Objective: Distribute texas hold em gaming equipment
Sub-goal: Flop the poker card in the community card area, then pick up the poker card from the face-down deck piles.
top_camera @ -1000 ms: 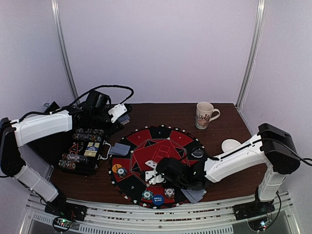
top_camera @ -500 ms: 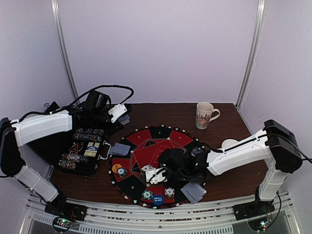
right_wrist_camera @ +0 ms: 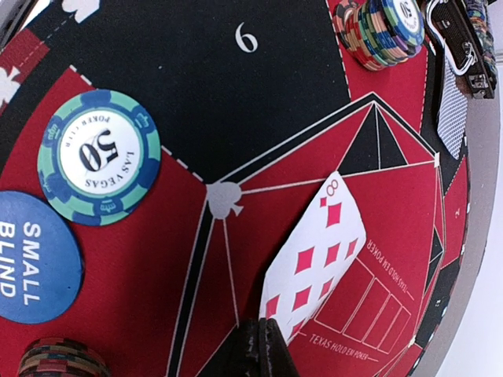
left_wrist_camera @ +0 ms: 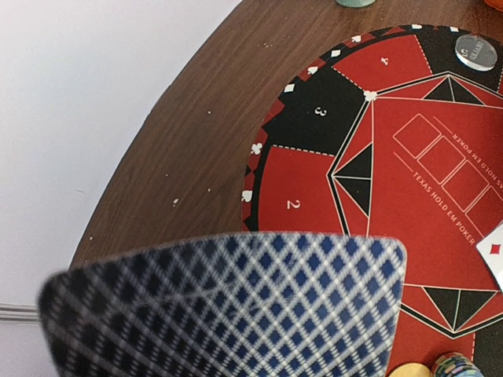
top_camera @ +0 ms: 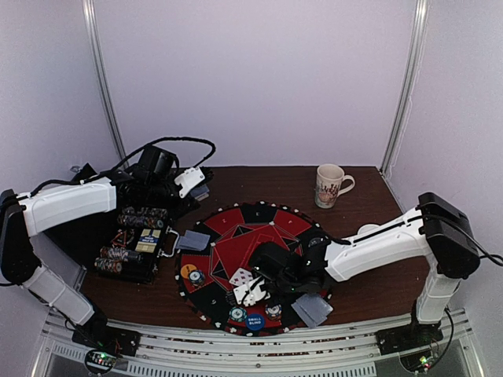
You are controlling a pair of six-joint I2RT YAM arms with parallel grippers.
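Note:
A round red-and-black poker mat (top_camera: 267, 236) lies mid-table. My right gripper (top_camera: 253, 292) is low over its front-left part, shut on the corner of a face-up eight of diamonds (right_wrist_camera: 322, 255), also seen from the top (top_camera: 241, 276); its black fingertips (right_wrist_camera: 258, 349) pinch the card's lower end. Beside it lie a "50" chip (right_wrist_camera: 99, 155), the blue small blind button (right_wrist_camera: 35, 255) and a chip stack (right_wrist_camera: 381, 30). My left gripper (top_camera: 195, 184) hovers behind the mat's left edge, holding a blue-backed card (left_wrist_camera: 228, 306) that hides its fingers.
A black chip case (top_camera: 134, 243) stands left of the mat. Card piles lie at the mat's left (top_camera: 192, 241) and front right (top_camera: 313, 309). An orange button (top_camera: 187, 270) and a dark button (top_camera: 318, 246) sit on the mat. A mug (top_camera: 330, 184) and white bowl (top_camera: 369, 233) stand right.
My right arm has swung slightly across the mat with the face-up card, uncovering more of the card pile at the front right. The left arm has not moved.

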